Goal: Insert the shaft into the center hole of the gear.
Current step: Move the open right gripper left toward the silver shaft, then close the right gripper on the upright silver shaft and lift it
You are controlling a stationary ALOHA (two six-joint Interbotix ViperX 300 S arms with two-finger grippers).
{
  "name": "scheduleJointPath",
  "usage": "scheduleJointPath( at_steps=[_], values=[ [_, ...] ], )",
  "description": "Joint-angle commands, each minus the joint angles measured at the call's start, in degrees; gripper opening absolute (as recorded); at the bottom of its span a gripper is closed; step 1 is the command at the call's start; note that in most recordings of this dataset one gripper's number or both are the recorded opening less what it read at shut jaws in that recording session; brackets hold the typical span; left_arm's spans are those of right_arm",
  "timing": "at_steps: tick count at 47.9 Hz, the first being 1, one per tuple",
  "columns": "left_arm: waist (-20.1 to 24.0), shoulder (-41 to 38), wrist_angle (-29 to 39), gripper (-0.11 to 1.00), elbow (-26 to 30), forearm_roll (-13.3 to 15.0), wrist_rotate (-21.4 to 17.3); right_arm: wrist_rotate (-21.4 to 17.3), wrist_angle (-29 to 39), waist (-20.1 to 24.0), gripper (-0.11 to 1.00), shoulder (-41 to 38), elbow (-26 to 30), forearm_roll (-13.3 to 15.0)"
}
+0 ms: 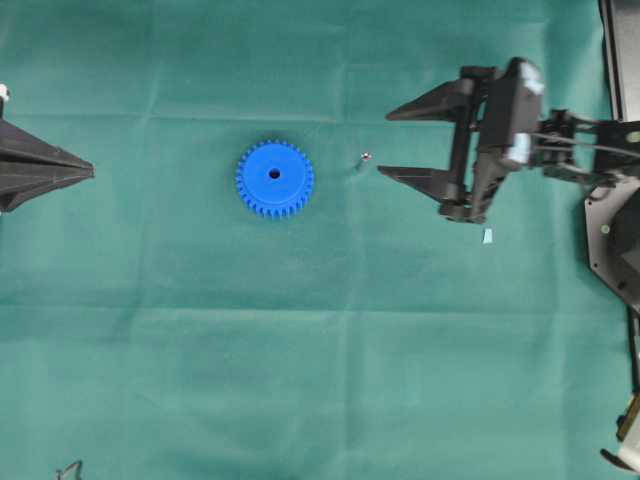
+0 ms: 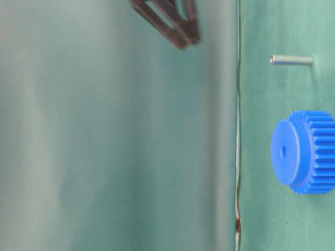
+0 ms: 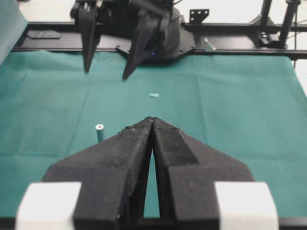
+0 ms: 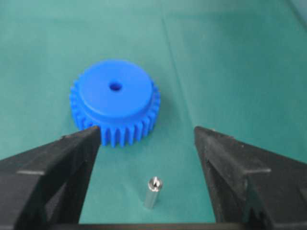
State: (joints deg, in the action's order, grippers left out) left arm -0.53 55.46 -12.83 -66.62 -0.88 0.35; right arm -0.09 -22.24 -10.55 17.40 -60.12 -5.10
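One shaft (image 1: 365, 157) standing beside one gear (image 1: 274, 179), right claw (image 1: 392, 143) spread wide, left claw (image 1: 90, 171) clenched empty

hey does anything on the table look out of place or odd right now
One thing: a small pale blue scrap lies loose on the green cloth near the open right gripper. The shaft stands upright beside the gear, which lies flat and intact.

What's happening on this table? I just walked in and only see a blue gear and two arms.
Nothing is being held yet. The right claw is open and aimed at the shaft, a small metal pin standing upright on the green cloth beside the gear. The gear lies flat with its center hole empty. The left claw is shut and waits off to the side, away from both parts.
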Motion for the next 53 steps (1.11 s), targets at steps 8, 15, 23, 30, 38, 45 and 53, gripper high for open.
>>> scheduleJointPath(
  at_steps=[8, 15, 23, 30, 38, 45, 53],
  values=[
    [-0.09, -0.35, -0.26, 0.0, 1.32, -0.18, 0.0, 0.0, -4.83, -1.05, 0.8, -8.7, 1.85, -2.37],
    [-0.09, -0.35, -0.26, 0.0, 1.32, -0.18, -0.09, 0.0, -5.54, -1.41, 0.8, -12.57, 2.02, -4.31],
    [-0.09, -0.44, -0.26, 0.0, 1.32, -0.18, -0.09, 0.0, -7.12, -1.41, 0.8, -16.08, 2.46, -5.27],
    [-0.09, -0.53, -0.26, 0.0, 1.32, -0.18, -0.09, 0.0, -7.12, -1.41, 0.79, -18.46, 3.52, -5.36],
    [-0.09, -0.44, 0.53, 0.0, 1.32, -0.18, 0.0, 0.0, -7.12, -1.41, 0.77, -18.98, 3.78, -5.45],
    [-0.09, -0.26, 1.23, 0.0, 1.41, -0.18, 0.0, -0.35, -6.86, -1.23, 0.7, -18.81, 3.43, -5.45],
    [-0.09, -0.26, 1.58, 0.0, 1.32, -0.18, 0.0, -1.14, -7.12, -0.62, 0.5, -18.37, 2.55, -5.45]
  ],
)
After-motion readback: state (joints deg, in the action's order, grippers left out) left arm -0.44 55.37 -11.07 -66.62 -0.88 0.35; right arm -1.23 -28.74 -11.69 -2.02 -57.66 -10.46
